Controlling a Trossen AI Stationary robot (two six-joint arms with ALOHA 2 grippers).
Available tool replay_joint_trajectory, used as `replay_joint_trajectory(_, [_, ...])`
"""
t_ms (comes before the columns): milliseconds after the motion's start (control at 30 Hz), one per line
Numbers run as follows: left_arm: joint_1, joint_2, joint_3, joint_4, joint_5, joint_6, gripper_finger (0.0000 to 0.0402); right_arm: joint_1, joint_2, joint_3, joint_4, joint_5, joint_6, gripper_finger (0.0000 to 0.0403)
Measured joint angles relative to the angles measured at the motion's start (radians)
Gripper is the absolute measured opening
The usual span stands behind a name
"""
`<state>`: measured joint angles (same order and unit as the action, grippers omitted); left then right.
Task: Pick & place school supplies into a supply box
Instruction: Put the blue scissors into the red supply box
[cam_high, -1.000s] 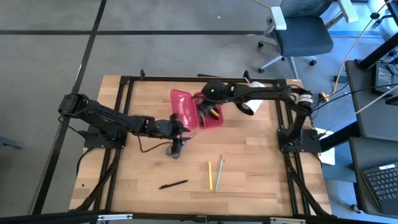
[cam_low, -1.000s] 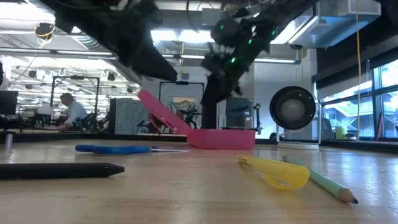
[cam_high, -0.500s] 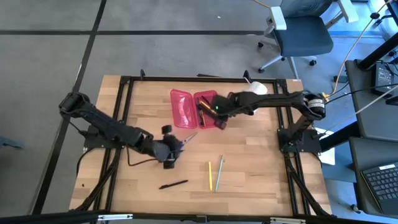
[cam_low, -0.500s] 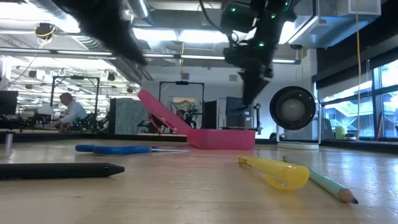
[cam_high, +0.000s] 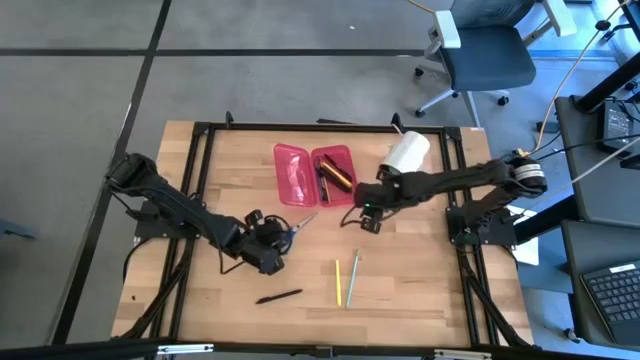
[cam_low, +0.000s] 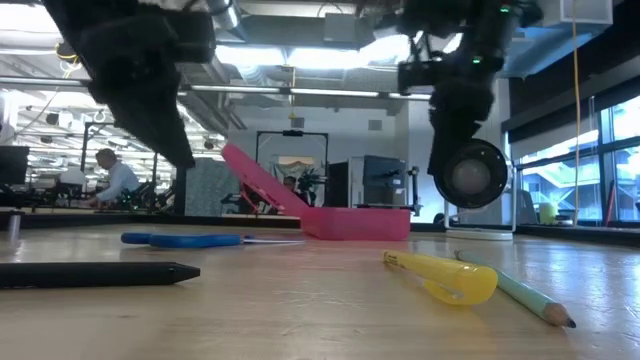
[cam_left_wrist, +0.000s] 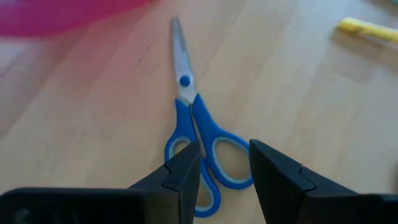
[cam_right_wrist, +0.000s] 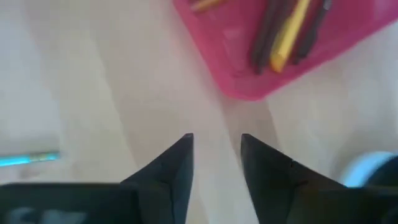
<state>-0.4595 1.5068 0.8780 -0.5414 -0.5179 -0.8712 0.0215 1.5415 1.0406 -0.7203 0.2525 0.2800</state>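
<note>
Wide table (cam_high: 400, 290), white roll (cam_high: 406, 152) at the back, and the box (cam_high: 316, 176) lies open, lid slanting up, so pens can drop in; several lie lengthwise in its right half. Right tool (cam_high: 368, 218) hangs just beside it, spread, empty. Left tool (cam_left_wrist: 224, 171), spread, straddles the scissors (cam_left_wrist: 191, 127) handles, likely lining up a grab; blades point toward the box. Yellow pen (cam_high: 338, 281), pencil (cam_high: 352, 277) and black pen (cam_high: 279, 296) wait up front.

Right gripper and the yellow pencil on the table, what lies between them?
Only bare wood, as the high view shows: the right gripper hangs beside the pink box, and the yellow pencil lies nearer the front edge.
</note>
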Motion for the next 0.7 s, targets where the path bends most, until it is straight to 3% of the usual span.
replay_joint_trajectory(367, [0.072, 0.069, 0.0, -0.002, 0.075, -0.084, 0.0125, 0.002, -0.205, -0.282, 0.287, -0.07, 0.028, 0.0137])
replay_joint_trajectory(700, [0.083, 0.068, 0.0, 0.001, 0.076, -0.032, 0.0125, 0.001, -0.223, -0.333, 0.354, -0.063, -0.028, 0.0137])
